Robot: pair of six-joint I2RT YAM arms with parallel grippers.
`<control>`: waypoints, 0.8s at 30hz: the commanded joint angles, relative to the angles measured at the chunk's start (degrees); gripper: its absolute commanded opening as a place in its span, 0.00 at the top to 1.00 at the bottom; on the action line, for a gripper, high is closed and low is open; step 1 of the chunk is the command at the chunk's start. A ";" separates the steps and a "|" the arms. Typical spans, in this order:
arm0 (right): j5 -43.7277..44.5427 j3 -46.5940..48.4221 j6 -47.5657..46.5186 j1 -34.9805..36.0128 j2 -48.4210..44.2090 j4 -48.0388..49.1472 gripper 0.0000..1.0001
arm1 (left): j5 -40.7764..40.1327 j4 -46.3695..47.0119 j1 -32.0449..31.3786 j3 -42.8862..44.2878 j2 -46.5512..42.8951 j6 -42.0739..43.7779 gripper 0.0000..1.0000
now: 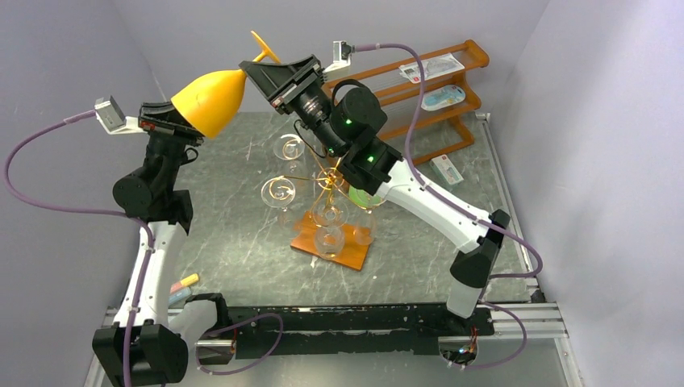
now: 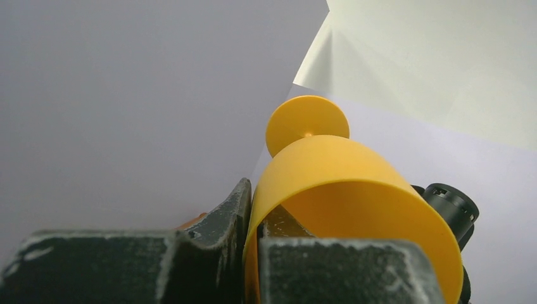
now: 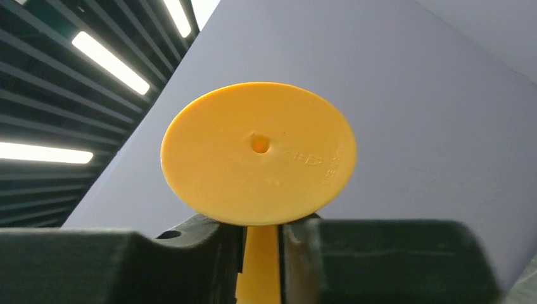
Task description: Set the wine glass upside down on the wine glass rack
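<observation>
A yellow plastic wine glass (image 1: pixel 211 98) hangs in the air above the table's back, held at both ends. My left gripper (image 1: pixel 179 121) is shut on the bowl's rim (image 2: pixel 256 215), one finger inside the bowl and one outside. My right gripper (image 1: pixel 260 66) is shut on the stem (image 3: pixel 259 266) just under the round foot (image 3: pixel 258 152). The foot also shows in the top view (image 1: pixel 264 47). The gold wire wine glass rack (image 1: pixel 327 181) stands on its orange-brown base (image 1: pixel 306 238) mid-table, below the right arm, with several clear glasses hanging on it.
A brown three-tier wooden shelf (image 1: pixel 452 81) with packets stands at the back right. A small packet (image 1: pixel 446 169) lies in front of it. Coloured markers (image 1: pixel 184 284) lie near the left arm's base. A green disc (image 1: pixel 364 197) sits behind the rack.
</observation>
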 commanded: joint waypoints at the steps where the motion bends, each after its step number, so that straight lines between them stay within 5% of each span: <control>1: -0.77 0.40 -1.17 -0.38 1.45 3.98 0.84 | 3.19 2.89 -0.98 -1.16 -2.43 0.62 0.86; 4: -0.50 0.64 -4.06 -0.39 1.17 5.16 1.00 | 3.60 -0.46 -0.94 -1.73 -3.79 1.88 0.64; 9: 3.83 0.11 -13.29 -0.39 -0.15 7.40 1.00 | 4.19 -15.38 -1.32 -0.52 -6.36 6.83 0.41; 14: 11.09 -0.92 -28.37 -0.44 -1.96 11.44 1.00 | -2.12 -44.11 -2.35 4.01 -8.05 13.81 0.30; 24: 20.02 -3.62 -55.13 -0.46 -3.32 20.09 1.00 | 6.47 -46.58 -2.37 11.87 -1.98 11.86 0.15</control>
